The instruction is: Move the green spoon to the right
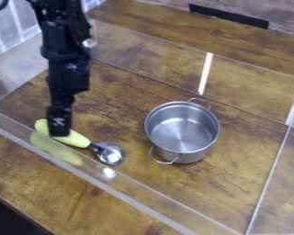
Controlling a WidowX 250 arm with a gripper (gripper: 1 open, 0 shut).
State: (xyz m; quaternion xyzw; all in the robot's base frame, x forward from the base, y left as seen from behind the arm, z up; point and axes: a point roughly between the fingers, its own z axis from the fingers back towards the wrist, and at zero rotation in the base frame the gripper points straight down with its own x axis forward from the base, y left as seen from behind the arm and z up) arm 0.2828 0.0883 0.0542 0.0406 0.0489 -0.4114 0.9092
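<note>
The green spoon [71, 138] lies flat on the wooden table at the front left. Its yellow-green handle points left and its shiny metal bowl [109, 154] points right toward the pot. My gripper [60, 120] hangs from the black arm directly over the left part of the handle, its fingertips at or just above it. I see the fingers nearly edge-on; they stand open and nothing is held.
A steel pot [183, 128] with side handles stands right of the spoon, about a hand's width from its bowl. Clear acrylic walls [137, 197] fence the table at the front and on both sides. The front wall mirrors the spoon handle.
</note>
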